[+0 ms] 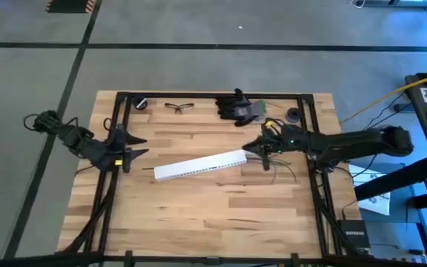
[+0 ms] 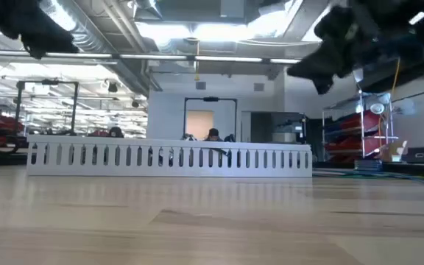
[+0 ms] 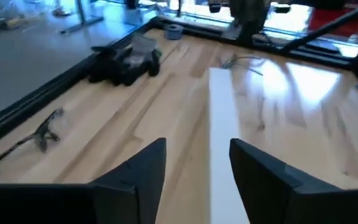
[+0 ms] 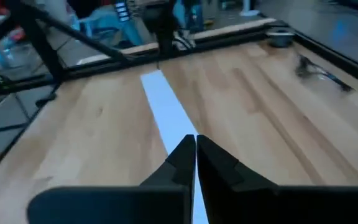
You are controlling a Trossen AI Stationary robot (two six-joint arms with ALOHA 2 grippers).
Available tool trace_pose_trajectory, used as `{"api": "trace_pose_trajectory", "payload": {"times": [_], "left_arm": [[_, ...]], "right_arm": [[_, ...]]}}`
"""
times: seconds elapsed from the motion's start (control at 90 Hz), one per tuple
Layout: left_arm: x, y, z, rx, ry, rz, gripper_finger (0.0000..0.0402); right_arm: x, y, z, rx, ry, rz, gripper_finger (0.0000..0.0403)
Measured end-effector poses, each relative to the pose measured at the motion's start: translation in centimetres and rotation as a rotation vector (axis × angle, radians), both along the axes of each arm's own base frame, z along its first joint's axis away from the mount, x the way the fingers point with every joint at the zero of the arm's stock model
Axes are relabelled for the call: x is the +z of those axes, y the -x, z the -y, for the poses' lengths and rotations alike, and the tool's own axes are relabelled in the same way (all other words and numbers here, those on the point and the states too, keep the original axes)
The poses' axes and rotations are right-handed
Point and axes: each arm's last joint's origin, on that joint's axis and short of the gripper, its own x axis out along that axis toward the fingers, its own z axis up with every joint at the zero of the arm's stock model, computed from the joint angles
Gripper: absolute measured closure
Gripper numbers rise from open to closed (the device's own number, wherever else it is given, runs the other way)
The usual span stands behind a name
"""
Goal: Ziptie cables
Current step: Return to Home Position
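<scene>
Several thin dark cables (image 1: 285, 167) lie loose on the wooden table, right of a long white perforated strip (image 1: 202, 165) that lies flat at the middle. The left wrist view shows the cables (image 3: 246, 61) past the strip's far end. My right gripper (image 1: 249, 147) hovers shut above the strip's right end, close to the cables; its wrist view (image 4: 195, 140) shows nothing between the fingers. My left gripper (image 1: 142, 146) stands open just off the strip's left end, the strip (image 3: 222, 118) lying ahead of its fingers.
Along the far edge lie black gloves (image 1: 237, 108), safety glasses (image 1: 176, 107) and two small black round parts (image 1: 141, 104) (image 1: 293, 115). A black frame (image 1: 313, 126) rims the table. The near half of the tabletop (image 1: 213, 215) is bare wood.
</scene>
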Motion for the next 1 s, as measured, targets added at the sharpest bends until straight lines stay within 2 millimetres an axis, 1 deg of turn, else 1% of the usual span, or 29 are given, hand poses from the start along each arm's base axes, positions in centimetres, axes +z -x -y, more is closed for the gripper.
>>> {"api": "trace_pose_trajectory", "payload": {"times": [0.044, 0.111, 0.144, 0.167, 0.222, 0.289, 0.322, 0.378, 0.422, 0.5, 0.567, 0.667, 0.789, 0.944, 1.0], "left_arm": [[0.1, -0.1, 0.0, 0.029, 0.074, 0.038, 0.0244], [1.1, -0.6, 0.3, 0.079, 0.269, 0.183, 0.0245], [1.4, -0.8, 0.4, 0.085, 0.299, 0.216, 0.0246], [1.5, -0.8, 0.4, 0.09, 0.282, 0.222, 0.0246], [1.4, -1.1, 0.5, 0.076, 0.178, 0.196, 0.0246], [0.5, -1.6, 0.7, 0.053, 0.043, 0.143, 0.0246], [-0.1, -1.9, 0.7, 0.07, 0.007, 0.144, 0.0246], [-0.5, -2.3, 0.6, 0.091, -0.011, 0.179, 0.0246], [-0.9, -2.6, 0.6, 0.067, -0.028, 0.187, 0.0246], [-1.9, -2.8, 0.6, -0.017, -0.084, 0.154, 0.0246], [-2.1, -2.9, 0.4, -0.036, -0.107, 0.174, 0.0246], [-3.1, -2.8, 0.1, -0.083, -0.128, 0.163, 0.0246], [-3.7, -2.5, -0.1, -0.166, -0.139, 0.181, 0.0246], [-3.7, -1.9, -0.7, -0.168, -0.134, 0.248, 0.0246], [-3.7, -1.7, -0.8, -0.163, -0.127, 0.274, 0.0246]], "right_arm": [[-0.6, 0.5, -0.1, -0.003, -0.002, -0.023, 0.0403], [-0.1, 0.8, -0.3, 0.008, -0.071, 0.008, 0.0403], [0.1, 0.9, -0.4, 0.023, -0.105, 0.021, 0.0403], [0.3, 0.9, -0.4, 0.035, -0.112, 0.037, 0.0403], [0.6, 0.8, -0.6, 0.093, -0.111, 0.065, 0.0403], [0.6, 0.9, -0.8, 0.181, -0.073, 0.08, 0.0403], [0.8, 0.9, -0.9, 0.219, -0.06, 0.115, 0.0403], [1.0, 1.1, -1.0, 0.256, -0.07, 0.144, 0.0403], [0.9, 1.4, -1.0, 0.239, -0.097, 0.141, 0.0403], [0.3, 1.9, -1.0, 0.158, -0.119, 0.125, 0.0403], [-0.2, 2.5, -1.2, 0.098, -0.106, 0.135, 0.0403], [-0.7, 3.8, -1.5, 0.066, -0.1, 0.179, 0.0403], [-1.7, 5.3, -1.8, 0.029, -0.103, 0.223, 0.0403], [-2.6, 6.9, -1.8, 0.03, -0.102, 0.292, 0.0403], [-2.6, 7.2, -1.8, 0.026, -0.099, 0.291, 0.0403]]}}
